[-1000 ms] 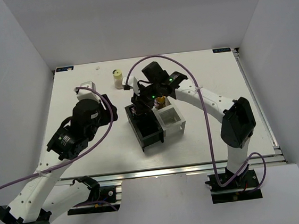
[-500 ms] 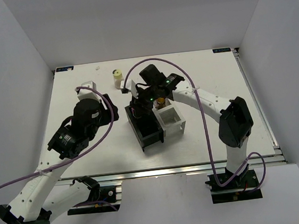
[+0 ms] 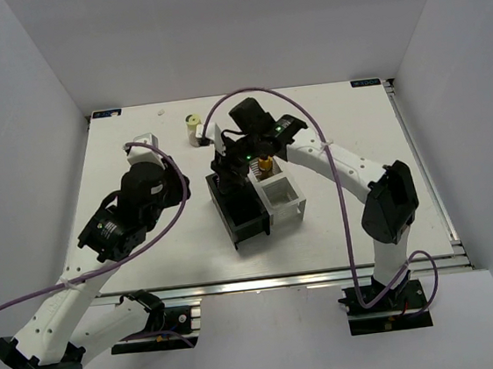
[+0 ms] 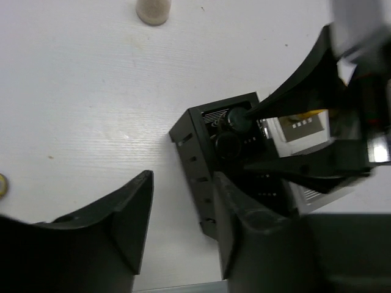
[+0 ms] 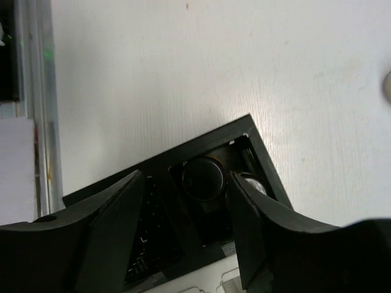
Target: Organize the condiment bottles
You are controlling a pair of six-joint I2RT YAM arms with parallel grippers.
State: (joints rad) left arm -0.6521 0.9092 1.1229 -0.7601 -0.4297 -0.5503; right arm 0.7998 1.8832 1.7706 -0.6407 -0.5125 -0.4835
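A dark brown bottle (image 5: 204,179) with a black cap stands in a far cell of the black organizer (image 3: 240,210). My right gripper (image 5: 186,183) is open and straddles it, with a gap on its left side. A second dark cap (image 4: 227,144) sits in the same cell. An amber bottle (image 3: 265,165) stands at the far side of the white organizer (image 3: 283,198), partly hidden by the right arm. The cream bottle (image 3: 194,128) stands alone on the table further back. My left gripper (image 4: 182,183) is open and empty, just left of the black organizer.
The two organizers stand side by side at the table's (image 3: 347,130) middle. A small pale object (image 3: 161,111) lies near the far edge. Purple cables loop over both arms.
The right gripper's jaws have spread wider around the dark bottle in the black organizer. The left arm has barely moved.
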